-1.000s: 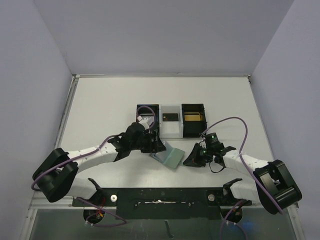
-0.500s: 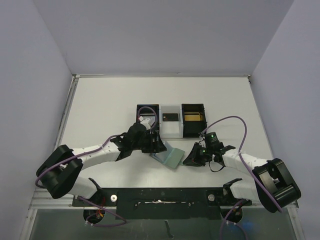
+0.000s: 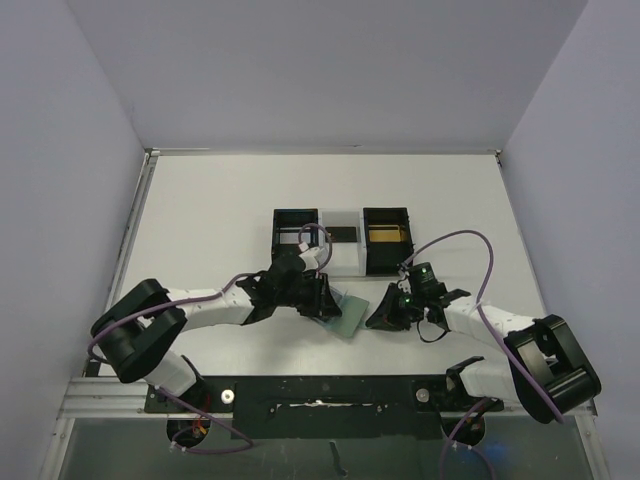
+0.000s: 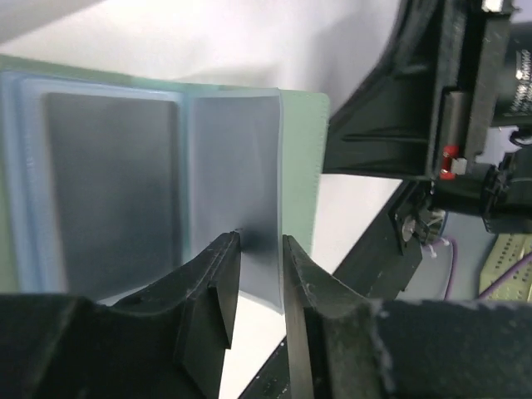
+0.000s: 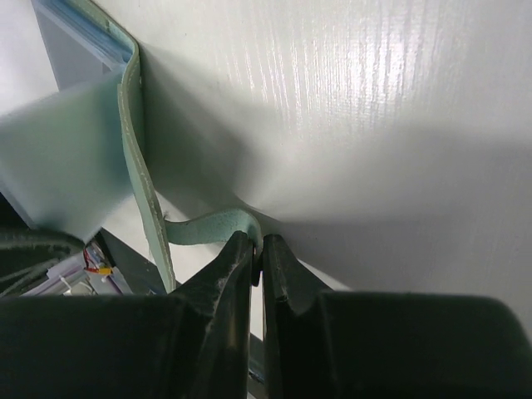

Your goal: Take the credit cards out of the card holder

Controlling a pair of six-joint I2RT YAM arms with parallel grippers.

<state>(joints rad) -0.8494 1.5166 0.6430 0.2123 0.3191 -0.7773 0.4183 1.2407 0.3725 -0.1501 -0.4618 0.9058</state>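
The teal-grey card holder [image 3: 350, 318] lies open on the table between my grippers. In the left wrist view its two pale blue pockets [image 4: 116, 166] look dark grey inside; I cannot tell whether a card is in them. My left gripper [image 3: 328, 300] is over the holder with its jaws narrowly apart [image 4: 260, 245], and the right pocket's edge sits between the tips. My right gripper [image 3: 381, 317] is shut [image 5: 258, 245] on the holder's side tab [image 5: 208, 229]. A black card [image 3: 342, 235] lies in the white tray. A gold-orange card [image 3: 386, 235] lies in the right black box.
Three containers stand in a row behind the holder: a black box [image 3: 296, 215], a white tray [image 3: 343, 262] and a second black box [image 3: 387, 262]. My right arm's purple cable [image 3: 470, 245] loops over the table on the right.
My left gripper has moved a little right and nearer over the holder. The left box is now uncovered. The right gripper has stayed on the tab.
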